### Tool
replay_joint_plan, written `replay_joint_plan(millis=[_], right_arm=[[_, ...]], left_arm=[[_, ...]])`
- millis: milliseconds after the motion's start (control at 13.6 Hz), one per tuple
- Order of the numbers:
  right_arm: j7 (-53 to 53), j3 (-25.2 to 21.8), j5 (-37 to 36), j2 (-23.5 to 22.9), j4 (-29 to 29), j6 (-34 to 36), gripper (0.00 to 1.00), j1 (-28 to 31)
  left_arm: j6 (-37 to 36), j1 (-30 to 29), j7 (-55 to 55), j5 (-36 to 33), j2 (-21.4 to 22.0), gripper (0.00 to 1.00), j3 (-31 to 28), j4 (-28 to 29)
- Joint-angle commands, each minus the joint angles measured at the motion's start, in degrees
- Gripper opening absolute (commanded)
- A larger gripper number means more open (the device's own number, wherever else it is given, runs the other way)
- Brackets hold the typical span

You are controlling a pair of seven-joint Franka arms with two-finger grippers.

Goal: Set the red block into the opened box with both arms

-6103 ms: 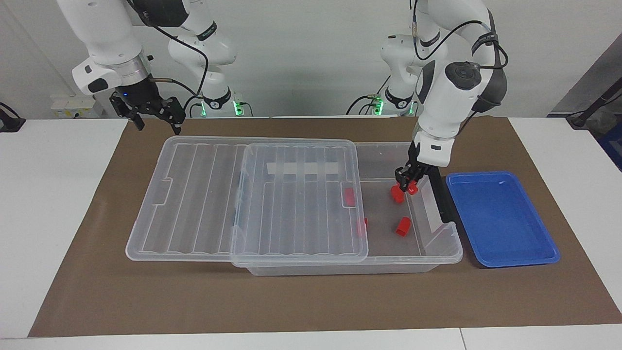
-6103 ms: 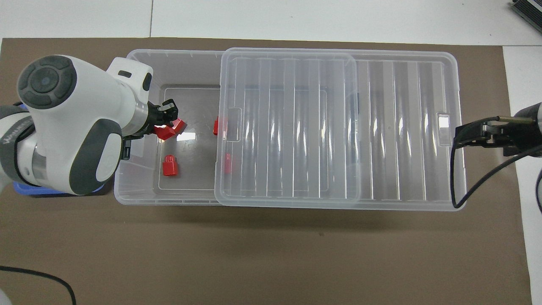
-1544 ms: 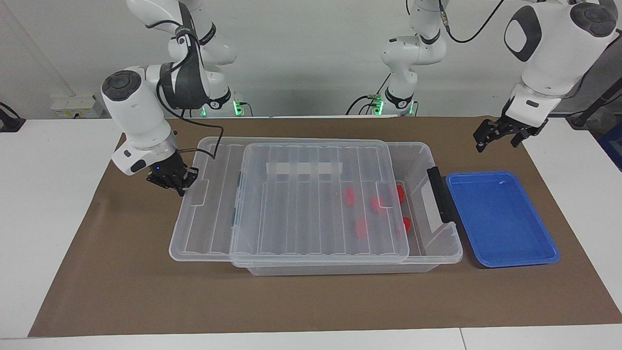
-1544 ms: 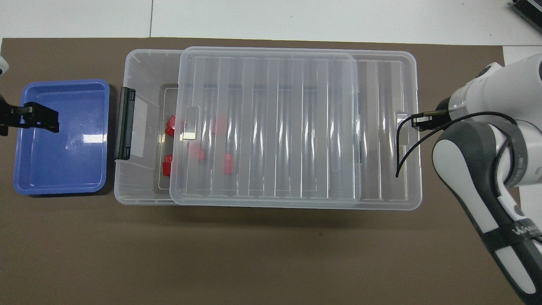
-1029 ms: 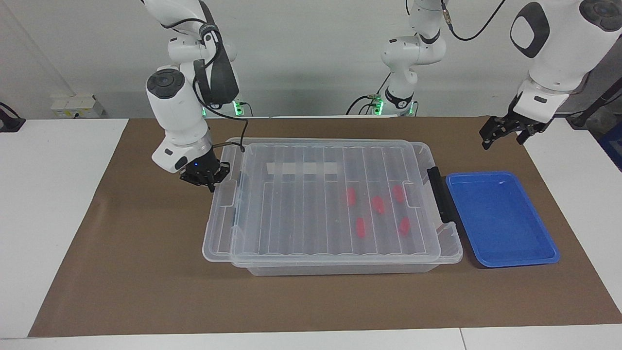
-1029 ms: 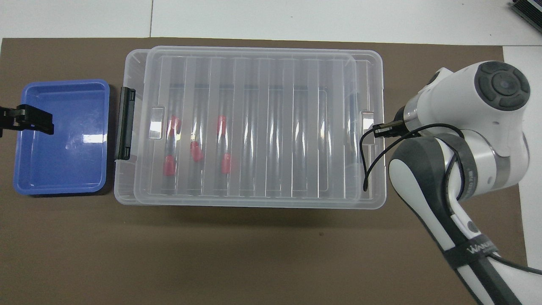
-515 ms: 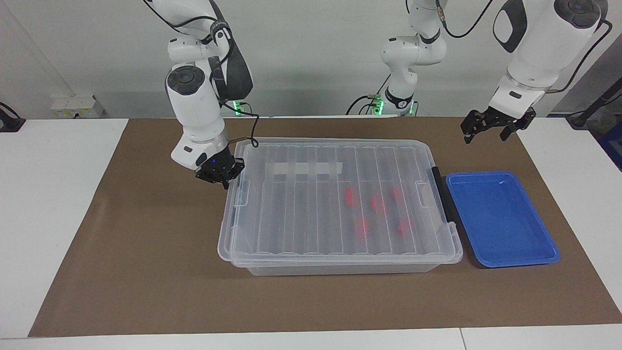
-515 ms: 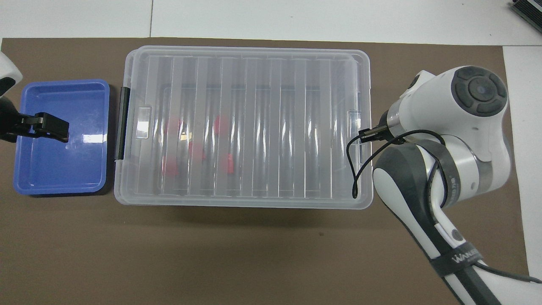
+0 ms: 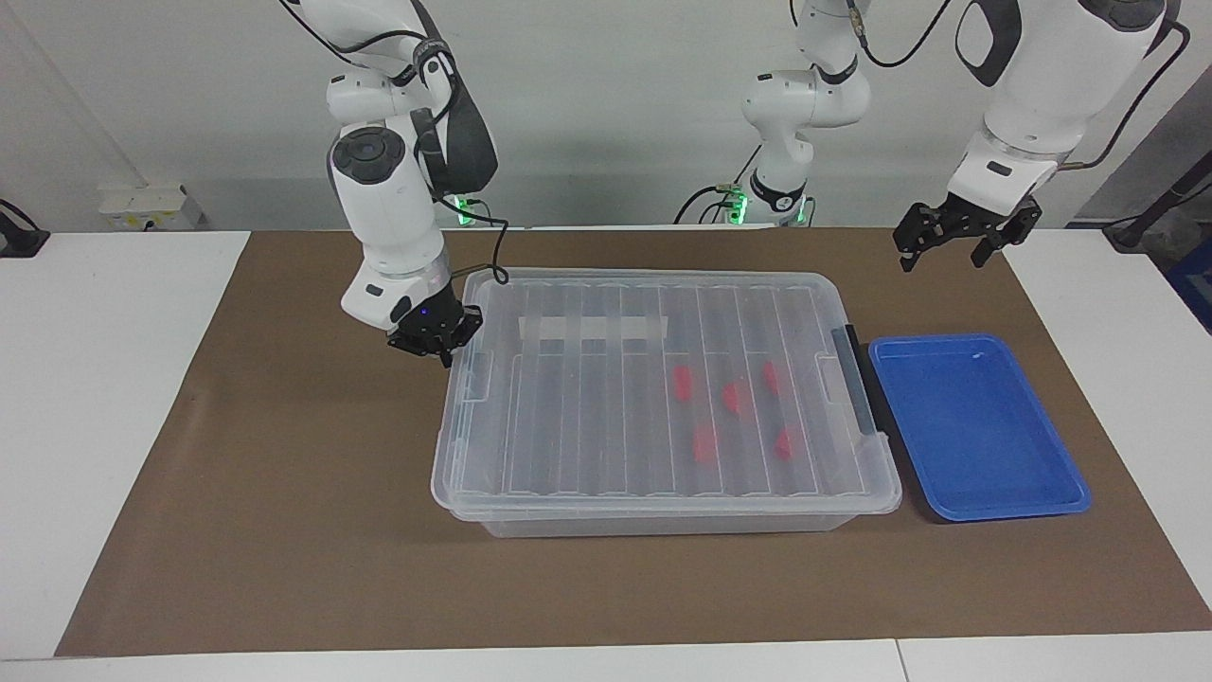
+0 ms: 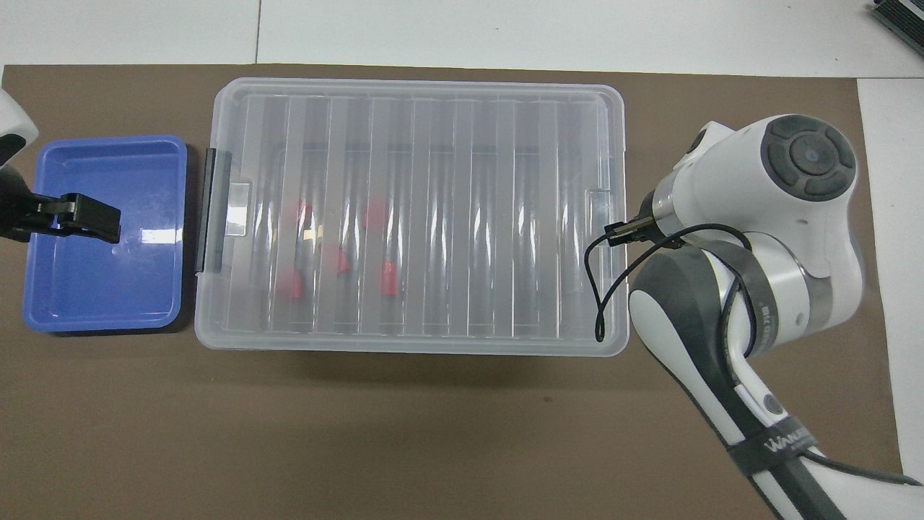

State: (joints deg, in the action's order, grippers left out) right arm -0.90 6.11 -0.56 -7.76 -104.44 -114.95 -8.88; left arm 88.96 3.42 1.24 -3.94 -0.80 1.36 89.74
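Observation:
The box is a clear bin in the middle of the brown mat, and its ribbed lid covers it fully. Several red blocks lie inside under the lid, toward the left arm's end; in the overhead view they show blurred through it. My right gripper is shut and low, its tips against the lid's end toward the right arm's end of the table. My left gripper hangs open and empty in the air by the blue tray. From overhead it shows over the tray.
A shallow blue tray lies on the mat beside the box, toward the left arm's end. The box's black handle faces the tray. A black cable loops from the right wrist over the lid's corner.
The lid has slid toward the left arm's end until it covers the whole box, with the shut right gripper moving along at its end. The left gripper rose and moved from the box to over the tray, opening fully.

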Motion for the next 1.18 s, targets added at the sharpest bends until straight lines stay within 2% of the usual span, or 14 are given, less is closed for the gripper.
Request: replay_joint_plan(millis=[0,294,662,735,882,1029,1103], right_arm=[[1.96,0.13,1.88,0.72,-0.76,-0.19,0.0,0.1],[1.17,-0.05,1.96,1.77,-0.68,0.95,0.0,1.14],[-1.91,-0.23,1.88,6.16,-1.9,5.7,0.0,6.76],[-2.0,-0.31,1.88,7.22,-2.52,6.48,0.1,8.34],[-3.4,-0.23,1.88,8.98,-2.52,8.77,0.77,10.81],[-6.73,-0.4,1.88,10.56,-2.08,10.0,0.96,12.13],[-7.27,-0.49,1.88,11.0,-1.65,10.27,0.98,12.92]], left_arm=[[0.42,-0.17,0.08,1.04,1.24,1.0,-0.21,1.49],[0.42,-0.78,0.08,1.04,1.33,1.0,-0.21,1.57],[0.42,-0.7,0.08,1.04,1.33,1.0,-0.21,1.57],[0.42,-0.78,0.08,1.04,1.33,1.0,-0.21,1.57],[0.51,-0.7,0.08,1.04,1.24,1.0,-0.21,1.57],[0.42,-0.7,0.08,1.04,1.33,1.0,-0.21,1.57],[0.42,-0.7,0.08,1.04,1.33,1.0,-0.21,1.57]])
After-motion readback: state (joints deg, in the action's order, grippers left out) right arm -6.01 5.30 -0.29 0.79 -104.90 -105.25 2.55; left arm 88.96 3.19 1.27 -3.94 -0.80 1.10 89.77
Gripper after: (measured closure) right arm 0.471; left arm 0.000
